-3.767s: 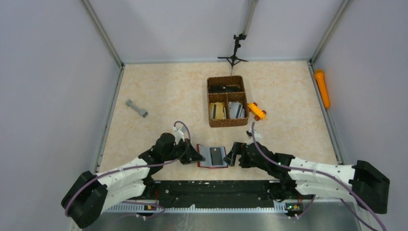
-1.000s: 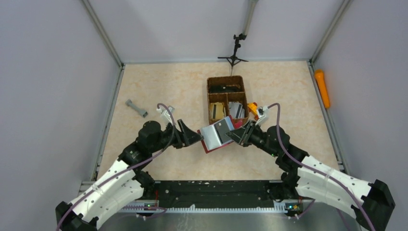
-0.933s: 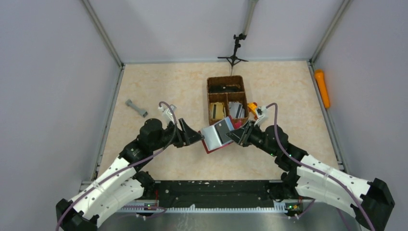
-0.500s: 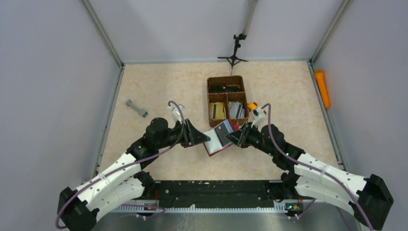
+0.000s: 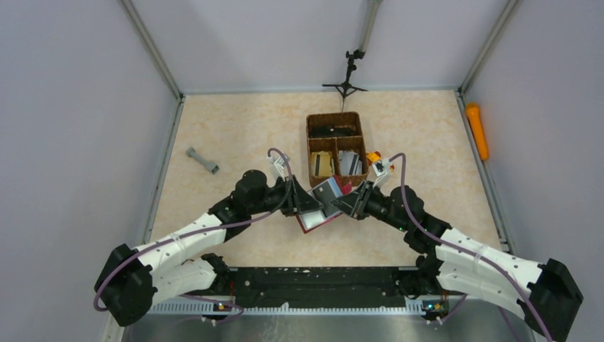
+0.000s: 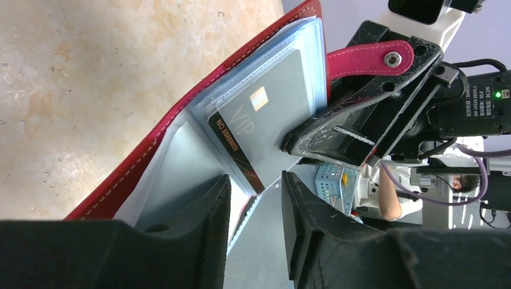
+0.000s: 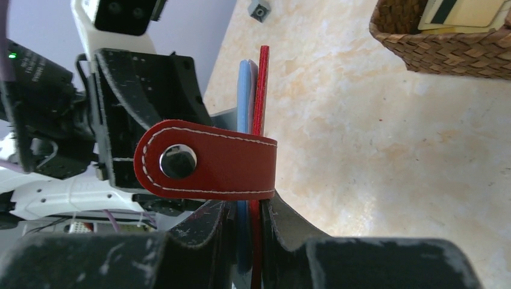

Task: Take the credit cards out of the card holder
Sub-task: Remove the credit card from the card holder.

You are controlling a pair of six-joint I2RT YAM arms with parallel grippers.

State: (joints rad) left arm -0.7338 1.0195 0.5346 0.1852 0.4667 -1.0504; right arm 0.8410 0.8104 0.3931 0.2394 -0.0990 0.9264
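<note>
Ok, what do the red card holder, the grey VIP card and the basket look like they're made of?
Card holder: seemingly leather or imitation, matte red, white stitching. VIP card: likely smooth plastic, satin grey, printed chip. Basket: brown woven fibre, perhaps wicker.

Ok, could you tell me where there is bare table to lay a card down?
The widest bare table lies between the basket and the grey dumbbell-shaped piece. Another free patch runs from the yellow toy toward the orange cylinder. Crowded: just before the basket, where left gripper and right gripper meet at the card holder.
</note>
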